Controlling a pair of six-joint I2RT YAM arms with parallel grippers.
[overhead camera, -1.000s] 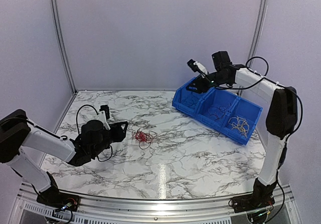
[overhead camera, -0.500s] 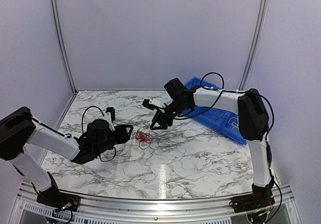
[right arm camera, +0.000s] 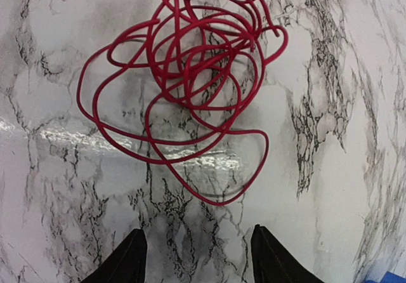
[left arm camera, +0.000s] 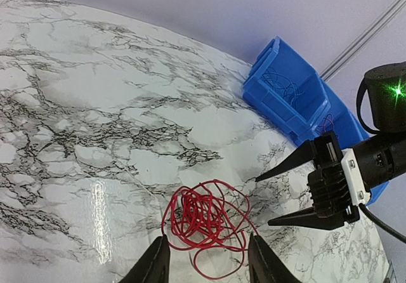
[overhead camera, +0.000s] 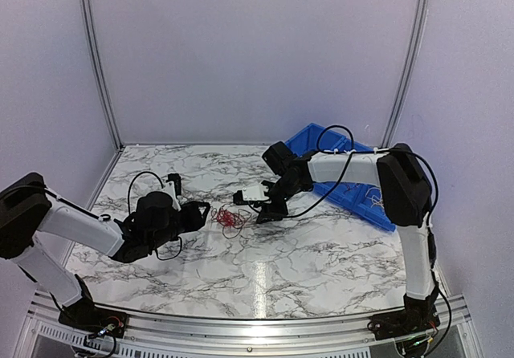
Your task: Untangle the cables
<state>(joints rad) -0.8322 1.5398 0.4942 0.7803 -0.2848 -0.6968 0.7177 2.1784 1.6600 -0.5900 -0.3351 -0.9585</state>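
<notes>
One red cable tangle (overhead camera: 230,218) on one marble surface (overhead camera: 321,246). Two arms, each with one two-fingered hand: one left hand (overhead camera: 205,209) and one right hand (overhead camera: 253,201). One blue bin (left arm camera: 279,105); the wires inside it are too small to count.

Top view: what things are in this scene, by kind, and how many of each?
Grippers: 2, the left gripper and right gripper
Red cable tangle: 1
Blue bin: 1
Total: 4, leaving out the wires inside the bin, too hidden to count.
</notes>
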